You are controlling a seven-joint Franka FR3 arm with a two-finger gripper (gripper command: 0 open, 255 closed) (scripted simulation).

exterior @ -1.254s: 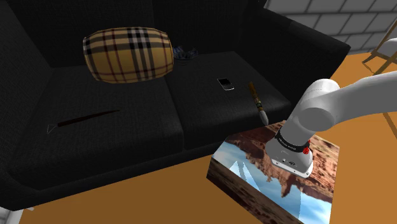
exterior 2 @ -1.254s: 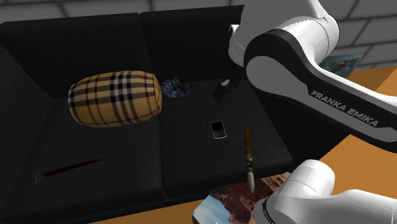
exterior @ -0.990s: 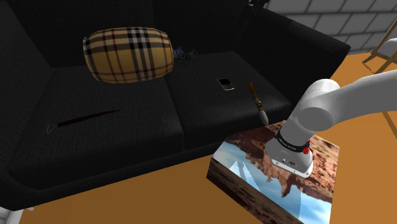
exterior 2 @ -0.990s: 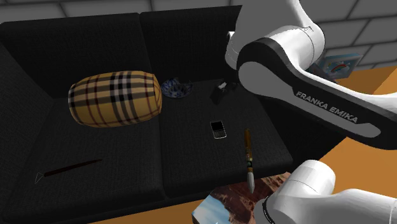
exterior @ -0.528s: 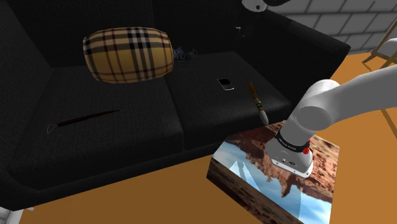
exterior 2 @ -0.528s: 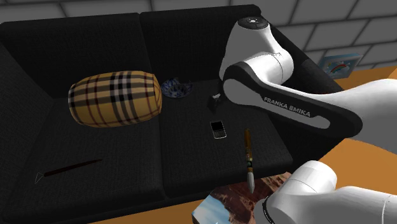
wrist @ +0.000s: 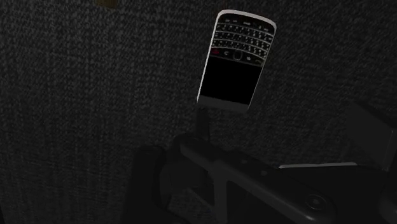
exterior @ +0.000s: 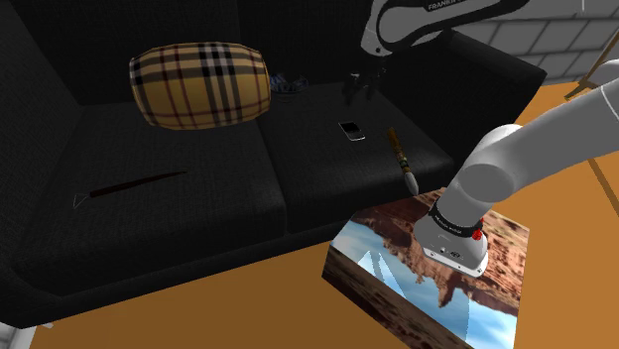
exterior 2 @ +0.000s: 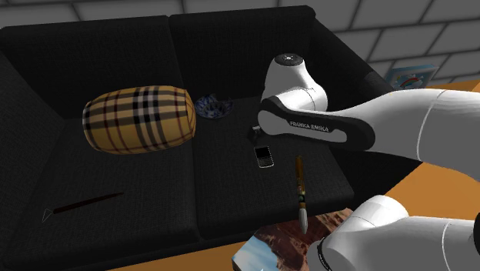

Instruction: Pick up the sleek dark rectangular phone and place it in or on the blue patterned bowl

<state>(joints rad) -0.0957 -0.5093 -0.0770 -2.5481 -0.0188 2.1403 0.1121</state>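
Note:
The dark rectangular phone (exterior: 349, 130) (exterior 2: 265, 157) lies flat, screen and keypad up, on the black sofa's right seat cushion. In the wrist view the phone (wrist: 236, 60) sits just ahead of the hand. My gripper (exterior: 359, 85) (exterior 2: 255, 133) (wrist: 254, 137) hangs open a little above the cushion. It is close to the phone on its backrest side and holds nothing. The blue patterned bowl (exterior: 288, 83) (exterior 2: 213, 106) rests at the back of the seat, beside the plaid pillow.
A tan plaid barrel pillow (exterior: 198, 84) (exterior 2: 138, 119) lies on the left cushion. A paintbrush (exterior: 402, 159) (exterior 2: 300, 185) lies near the phone toward the seat's front edge. A thin dark stick (exterior: 129, 185) lies on the left cushion. My picture-covered stand (exterior: 397, 283) sits in front of the sofa.
The arm has swung down over the right cushion, and the gripper has dropped from near the backrest to just above the phone. The phone, bowl and pillow have not moved.

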